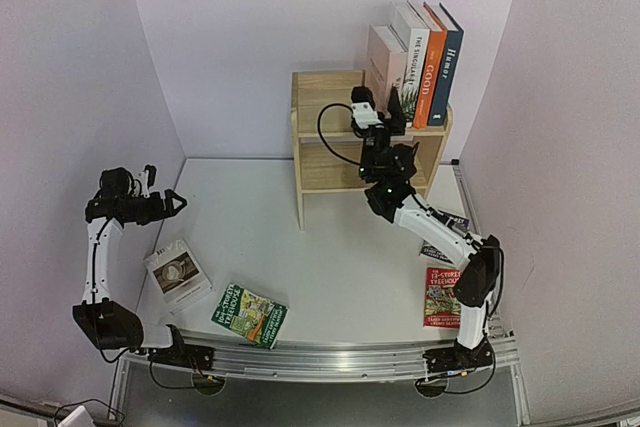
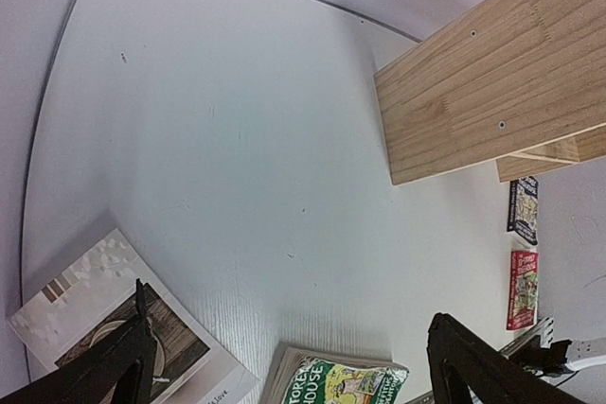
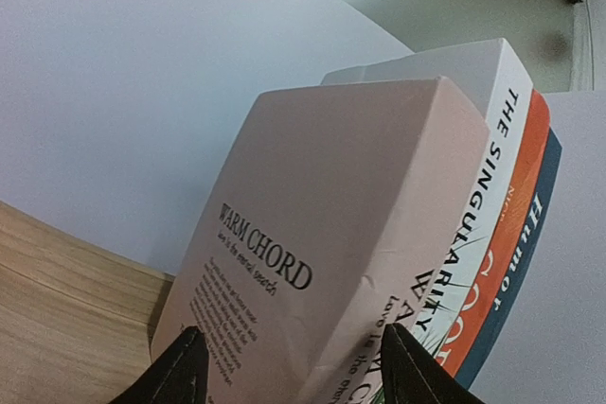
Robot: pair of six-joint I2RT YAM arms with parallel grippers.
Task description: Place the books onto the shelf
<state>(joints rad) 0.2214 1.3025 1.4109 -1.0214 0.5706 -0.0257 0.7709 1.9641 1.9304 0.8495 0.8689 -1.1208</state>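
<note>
Pictured atop the shelf [image 1: 325,87]: right claw [image 3: 292,371] astride the pale "WARM CHORD" book [image 3: 322,234], upright against three shelved neighbours [image 3: 492,262]; clamped or just clear, impossible to tell. Best withdrawn straight back, without nudging the row. Left claw [image 2: 289,305] spread wide above the counter [image 1: 330,247], near the "Treehouse" paperback [image 1: 248,314] lying flat, others yet to shelve.

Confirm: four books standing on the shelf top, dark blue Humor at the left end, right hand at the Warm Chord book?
Wrong end. The dark blue Humor book is at the right end of the row, as the top external view shows. The rest holds: four books standing on the shelf top, right hand at the Warm Chord book.
</note>
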